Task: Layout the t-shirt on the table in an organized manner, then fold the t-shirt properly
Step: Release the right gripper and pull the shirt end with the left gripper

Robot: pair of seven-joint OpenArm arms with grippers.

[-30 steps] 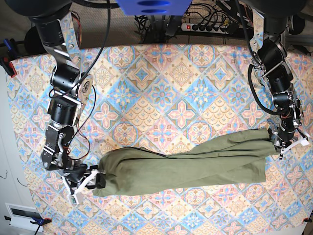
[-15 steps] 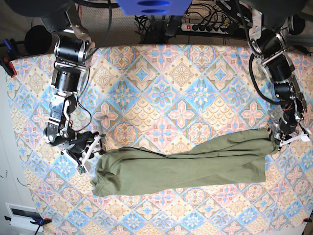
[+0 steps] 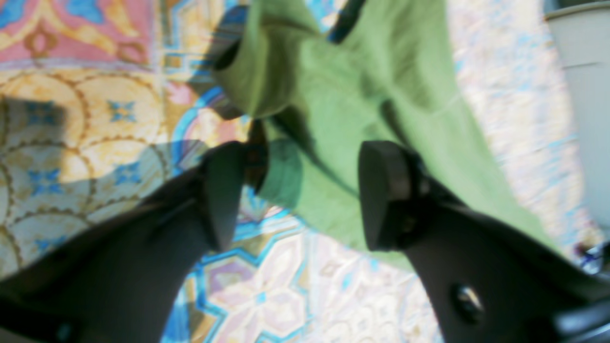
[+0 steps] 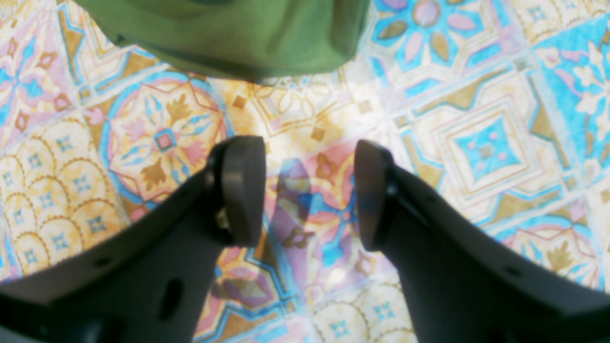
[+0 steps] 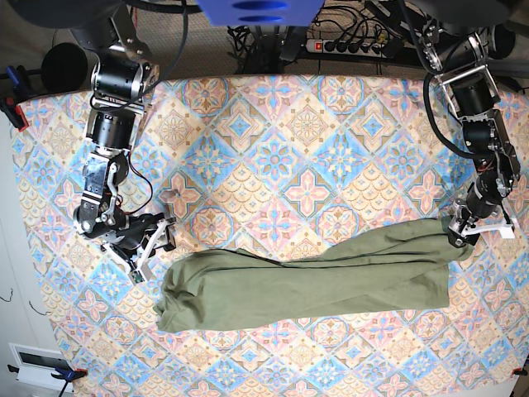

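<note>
The olive-green t-shirt (image 5: 314,281) lies bunched into a long band across the near half of the table (image 5: 306,141). My right gripper (image 5: 157,244) is open, just up and left of the shirt's left end and apart from it. In the right wrist view that gripper (image 4: 310,190) has only tablecloth between its fingers, with the t-shirt (image 4: 228,33) edge beyond the tips. My left gripper (image 5: 463,231) is at the shirt's right end. Its wrist view shows the gripper (image 3: 295,190) open, with the t-shirt (image 3: 357,71) lying loose under and between the spread fingers.
A power strip (image 5: 347,45) with cables lies behind the table's far edge. A white box (image 5: 37,364) sits off the near left corner. A pale wall or bin (image 3: 581,95) shows at the right of the left wrist view.
My right gripper let go of the shirt's left end and drew back up and left. My left gripper opened at the right end, and that end settled onto the table.
</note>
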